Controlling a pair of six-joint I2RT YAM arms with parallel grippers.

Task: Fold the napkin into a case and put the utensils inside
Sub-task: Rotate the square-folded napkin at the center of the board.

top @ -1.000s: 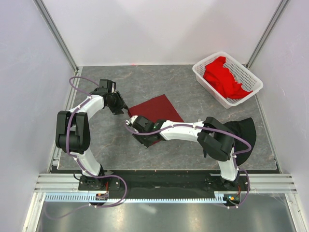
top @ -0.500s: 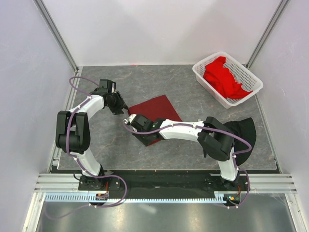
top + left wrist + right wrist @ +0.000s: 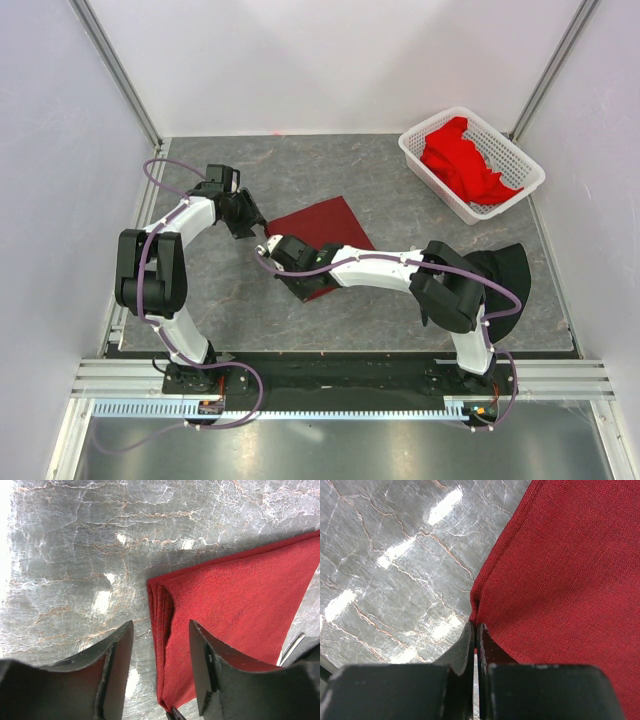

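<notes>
Supporting table (image 3: pixel 400 200): grey marbled top between pale walls. Only the top view shows all of it; each wrist view shows just a patch beside the cloth.
Left arm (image 3: pixel 150 270): rises from its base at the near edge and bends toward the napkin's left corner.
Right arm (image 3: pixel 400 270): reaches leftward across the table, its wrist over the napkin's near edge.
Basket (image 3: pixel 415 150): white lattice, far right corner, holding bright red cloth (image 3: pixel 460 160). Seen in the top view only.
Black cloth (image 3: pixel 505 270): lies at the right edge behind the right arm's elbow. Seen in the top view only.
Napkin (image 3: pixel 325 222): dark maroon, folded flat at mid-table, one corner toward each gripper. The left wrist view (image 3: pixel 240 600) shows stacked layers along its left edge, which the top view does not resolve. The right wrist view (image 3: pixel 560 570) shows its weave and a hemmed edge.
Left gripper (image 3: pixel 255 228): jaws spread, the fingers straddling the napkin's layered edge (image 3: pixel 161 627). Whether they touch the cloth cannot be told.
Right gripper (image 3: pixel 290 272): jaws pressed together, pinching the napkin's edge, which puckers at the tips (image 3: pixel 476 630).
Silver strips (image 3: pixel 292 647): thin and shiny, at the lower right of the left wrist view only. Too little shows to identify them.
</notes>
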